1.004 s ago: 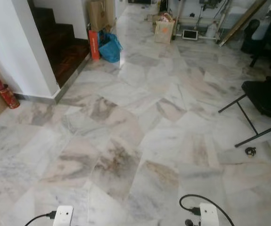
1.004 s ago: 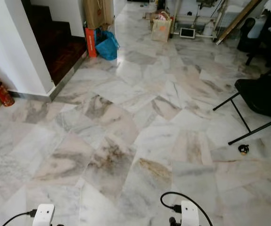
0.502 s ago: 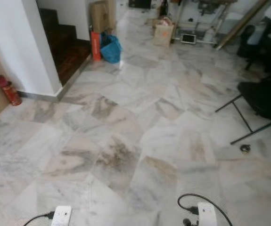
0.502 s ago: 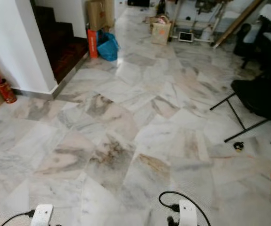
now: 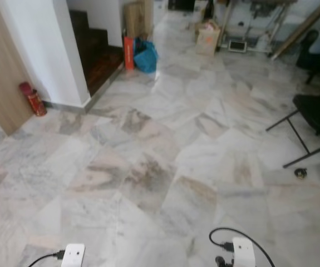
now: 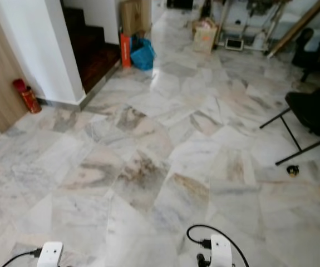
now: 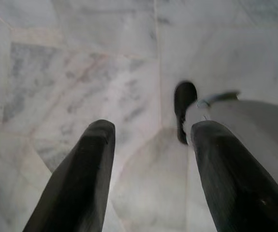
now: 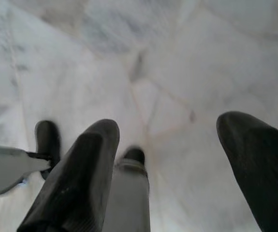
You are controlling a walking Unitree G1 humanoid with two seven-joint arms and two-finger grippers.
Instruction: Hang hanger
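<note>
Since 1 second ago the whole head picture has slid rightward, so the camera has turned left: a wooden panel [image 5: 4,72] now stands at the left edge and the red canister [image 5: 32,98] sits further in. Nothing on the floor itself has moved.

Both arms hang low. The left end effector [image 7: 151,145] points at the marble floor [image 5: 165,167] with its 2 black fingers [image 7: 80,179] spread wide and nothing between them; the right end effector [image 8: 177,150] is likewise wide open and empty above the tiles. The robot's feet show beyond the fingers.

Further out are the dark staircase [image 5: 96,50], a blue bag [image 5: 146,56] beside an orange box [image 5: 128,53], a paper bag [image 5: 207,38] and a black folding chair [image 5: 315,119] on the right.

No hanger can be made out, nor any rail. I judge this the walking and searching stage; next the robot needs to find the hanger and close in.
</note>
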